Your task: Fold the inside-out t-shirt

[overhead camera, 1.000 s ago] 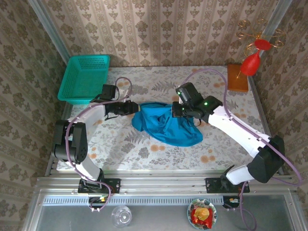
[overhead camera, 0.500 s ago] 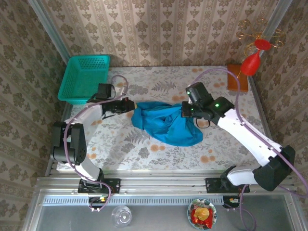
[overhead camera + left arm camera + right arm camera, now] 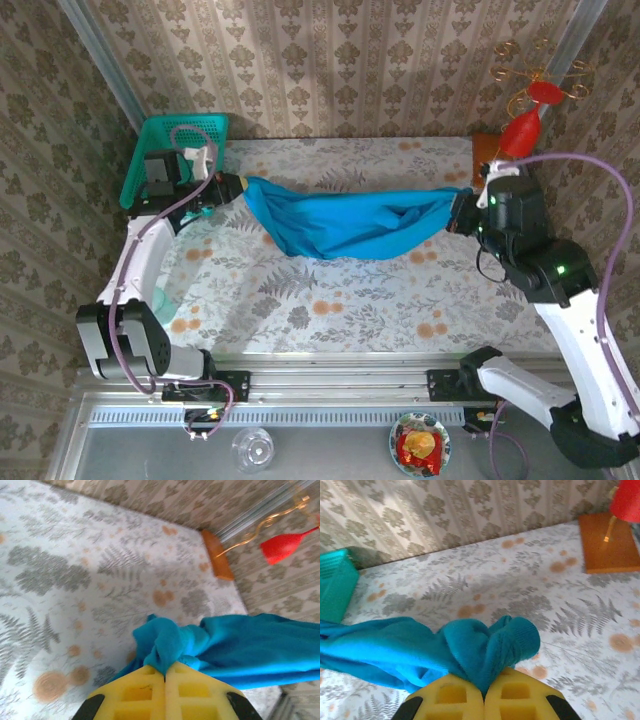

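Blue t-shirt hung stretched between both arms above far half of surface, middle sagging; whether it touched, hard to tell. Left gripper clamped on bunched end beside basket. Right gripper clamped on opposite end. Step judged: spreading shirt out. Next move probably called for laying it flat, then regripping at cleaner corners.

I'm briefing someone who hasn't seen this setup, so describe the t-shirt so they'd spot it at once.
Look at the fern-patterned table; across its far half a band of cloth is stretched between the left end effector and the right end effector. That is the t-shirt: bright blue, soft and plain, unlike the rigid teal mesh basket at the far left corner.
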